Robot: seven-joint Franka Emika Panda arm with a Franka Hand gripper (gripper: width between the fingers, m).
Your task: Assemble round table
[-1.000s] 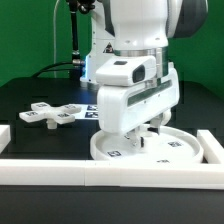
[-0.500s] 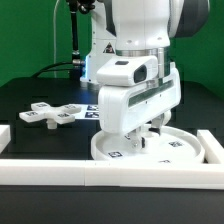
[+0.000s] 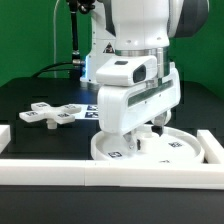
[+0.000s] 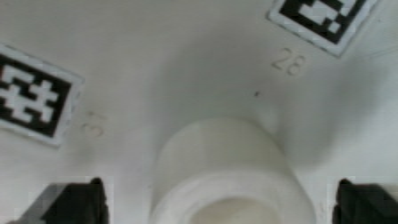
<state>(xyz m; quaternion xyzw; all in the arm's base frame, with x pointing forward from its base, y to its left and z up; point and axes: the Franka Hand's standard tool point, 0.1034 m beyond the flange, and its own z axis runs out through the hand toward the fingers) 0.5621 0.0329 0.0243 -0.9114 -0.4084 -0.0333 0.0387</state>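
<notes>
The large round disc lies flat on the black table at the front, under the arm. My gripper hangs low over it. In the wrist view the disc's surface fills the picture, with two square tags on it. The short thick cylinder leg stands between my dark fingertips, with a gap on each side. My gripper is open around the leg and not touching it. The cross-shaped foot piece lies apart on the exterior view's left.
Long white border bars run along the front, the exterior view's left and right. The robot's base stands behind the disc. A green wall is at the back.
</notes>
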